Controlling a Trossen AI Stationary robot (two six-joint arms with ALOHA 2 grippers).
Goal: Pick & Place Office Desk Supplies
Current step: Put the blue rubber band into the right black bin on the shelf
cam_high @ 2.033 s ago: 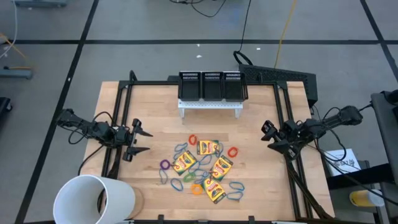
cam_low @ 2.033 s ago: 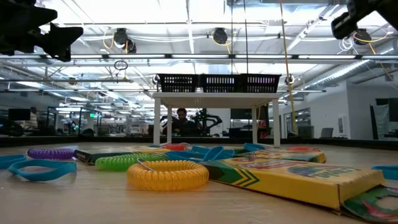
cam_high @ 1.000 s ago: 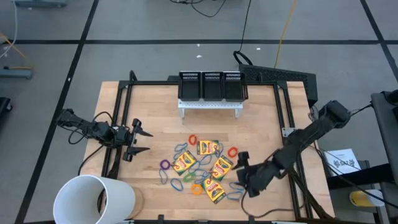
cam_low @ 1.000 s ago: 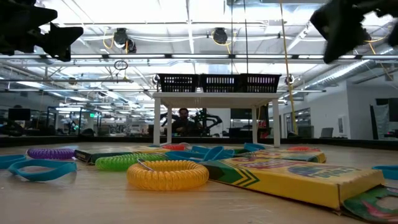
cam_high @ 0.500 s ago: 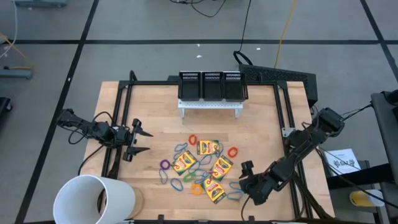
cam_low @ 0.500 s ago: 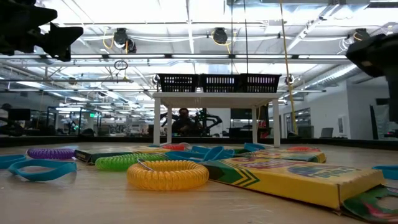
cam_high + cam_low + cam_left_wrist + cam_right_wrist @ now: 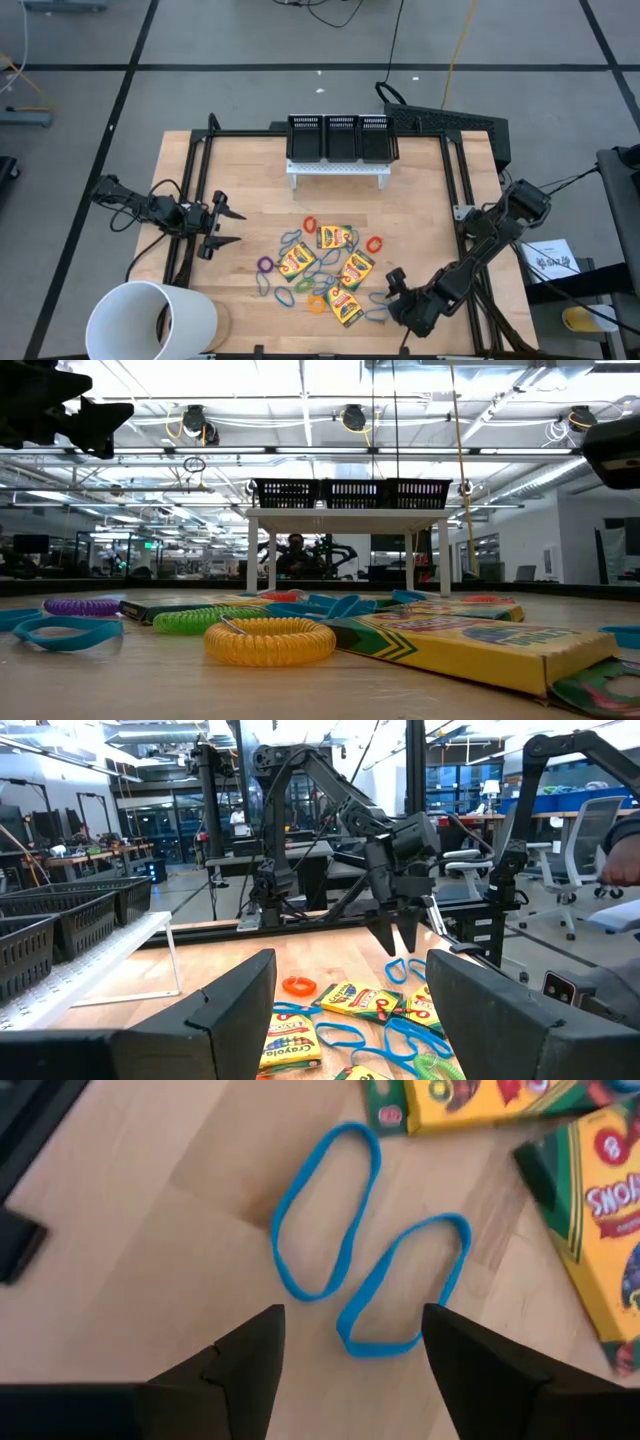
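Two arms stand at the wooden table [image 7: 250, 180], one at each side. At the far left of the high view a large white cup [image 7: 150, 320] sits at the table's near corner, outside the task. Just beyond it the left hand [image 7: 222, 226] hovers at the table's left edge, fingers apart and empty, aimed across the table; this arm appears to be waiting clear of the work.

In the middle of the table lies the scatter of supplies: four crayon boxes [image 7: 334, 237] lying flat at mixed angles, with rubber bands among and around them, including a purple band [image 7: 265, 265], a red band [image 7: 310, 224] and an orange band [image 7: 374, 243]. None has been lifted. Behind them, at the far edge, a white riser [image 7: 338, 168] carries three black mesh bins [image 7: 340, 137], probably the destination; nothing can be seen inside them.

At the right of the scatter the right hand [image 7: 396, 285] is low over the table near its front edge, its arm reaching in from the right side. Its wrist view looks straight down on two blue bands [image 7: 325, 1210], side by side on bare wood, with the corner of a crayon box beside them. The fingers stand apart and hold nothing, and straddle the nearer loop, which suggests that this band is the chosen pick. A thin flat loop offers little to grip, so a fingertip would likely have to reach the wood to catch it.
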